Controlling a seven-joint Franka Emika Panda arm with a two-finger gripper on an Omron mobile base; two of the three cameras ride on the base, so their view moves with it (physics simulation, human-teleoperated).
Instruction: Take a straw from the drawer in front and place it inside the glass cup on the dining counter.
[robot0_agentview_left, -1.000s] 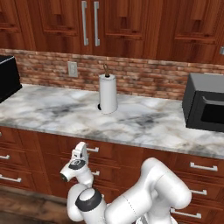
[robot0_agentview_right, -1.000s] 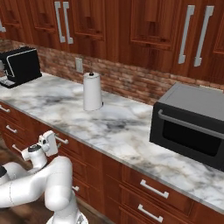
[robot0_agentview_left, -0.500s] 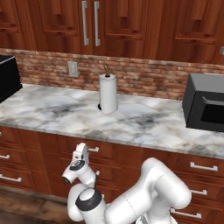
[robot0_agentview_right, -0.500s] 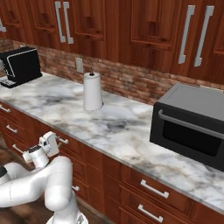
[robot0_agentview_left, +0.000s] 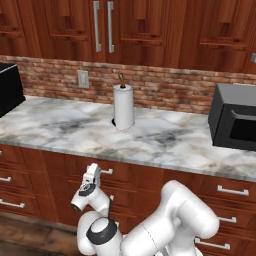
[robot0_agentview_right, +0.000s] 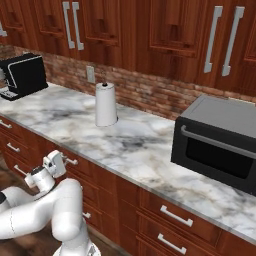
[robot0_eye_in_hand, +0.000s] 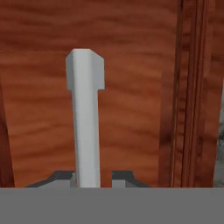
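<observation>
tool (robot0_eye_in_hand: 92, 178) clenched on drawer handle (robot0_eye_in_hand: 86, 118) (silver bar between fingertips), drawer (robot0_eye_in_hand: 48, 87) front just behind.

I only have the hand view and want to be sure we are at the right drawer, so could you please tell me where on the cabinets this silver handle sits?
Observer: The gripper is at the drawer in the top row, right under the marble worktop.
Operator: Thank you. What stands above it?
Observer: A paper towel roll stands on the worktop just above that drawer.
Operator: Is the drawer pulled out at all?
Observer: No, its front lies flush with the neighbouring drawers.
</observation>
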